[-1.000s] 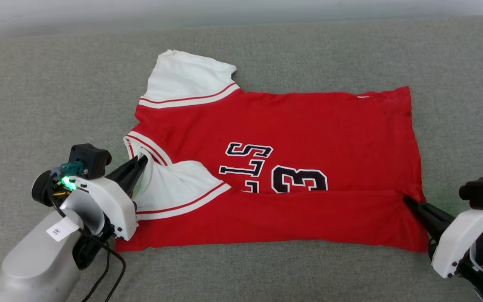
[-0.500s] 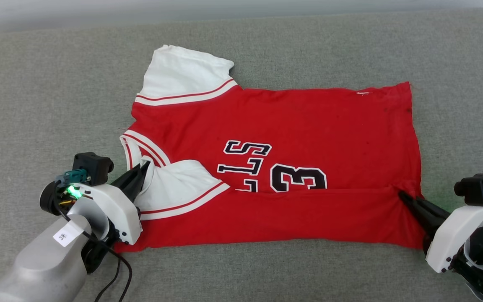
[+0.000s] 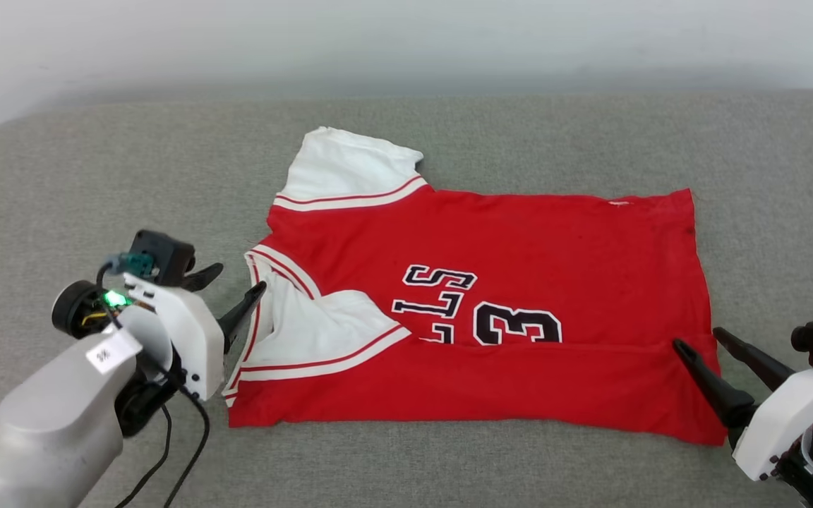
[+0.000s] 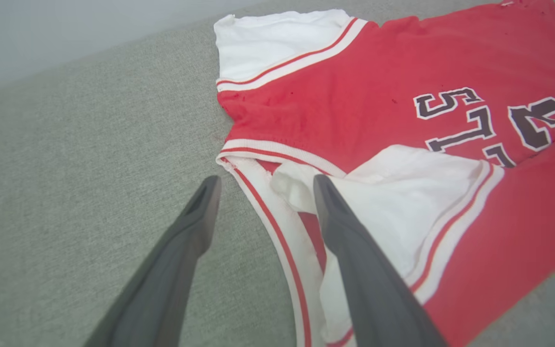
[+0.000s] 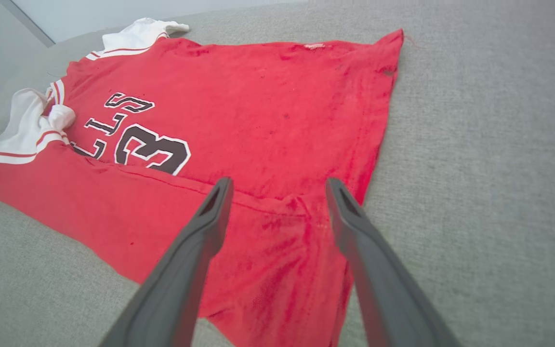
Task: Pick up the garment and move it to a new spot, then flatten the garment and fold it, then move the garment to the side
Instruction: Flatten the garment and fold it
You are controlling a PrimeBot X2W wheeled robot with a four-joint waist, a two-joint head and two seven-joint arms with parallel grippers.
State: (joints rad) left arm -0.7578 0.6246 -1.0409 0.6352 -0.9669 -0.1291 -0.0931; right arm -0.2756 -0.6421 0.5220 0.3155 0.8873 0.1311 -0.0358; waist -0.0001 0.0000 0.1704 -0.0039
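Grey woven upholstery (image 3: 96, 176) filled most of the head view, under a pale wall (image 3: 406, 42) along the top. The garment (image 3: 555, 247) lay spread sideways across the middle of the frame, with the collar (image 3: 265, 262) at the left and the hem (image 3: 696, 282) at the right. Its lower long side was turned up over the chest as a band (image 3: 484, 384) that hid the bottom of the black lettering (image 3: 480, 310). The lower sleeve (image 3: 322, 317) lay tucked inward on the red. The upper sleeve (image 3: 350, 166) lay flat, pointing toward the top of the frame. This read as a first lengthwise fold already laid down.

At the lower left, the left gripper (image 3: 241, 276) hung with its jaws wide and nothing in them. In the left wrist view one finger was over the collar trim and the other over bare cushion. At the lower right, the right gripper (image 3: 698, 338) was equally wide and empty, straddling the hem where the band ended. Each sat at one end of the fold line, probably because those were the natural holding points for that edge.

The upper long edge and its sleeve lay unfolded. Open cushion ran above, left and right of the cloth, and a narrower strip ran below it. That left room to reach round for the opposite side.
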